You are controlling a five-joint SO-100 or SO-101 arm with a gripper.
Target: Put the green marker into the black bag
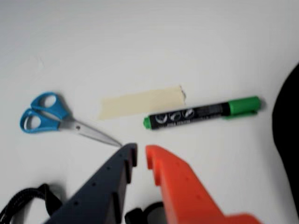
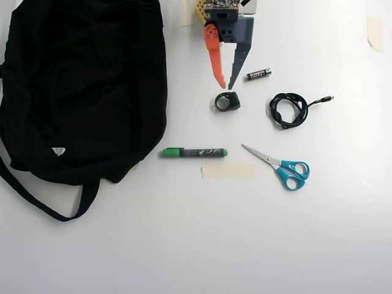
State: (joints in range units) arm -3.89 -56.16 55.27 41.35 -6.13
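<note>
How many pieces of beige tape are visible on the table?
3: one strip just below the green marker, one near the overhead view's top right corner, one partly hidden beside the arm's base.

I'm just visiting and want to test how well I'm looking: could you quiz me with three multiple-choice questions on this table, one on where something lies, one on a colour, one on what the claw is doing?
1. In the overhead view, where does the green marker lie?
A. inside the black bag
B. on the table just right of the bag, above the strip of tape
C. between the claw's fingers

2. What colour are the handles of the scissors?
A. blue
B. red
C. yellow

3. What is the gripper doing?
A. clamping the marker
B. gripping the battery
C. closed, holding nothing

Answers: 1 B, the marker rests on bare table beside the bag. 2 A, both views show blue loops. 3 C, the fingers are closed with nothing held between them.
</note>
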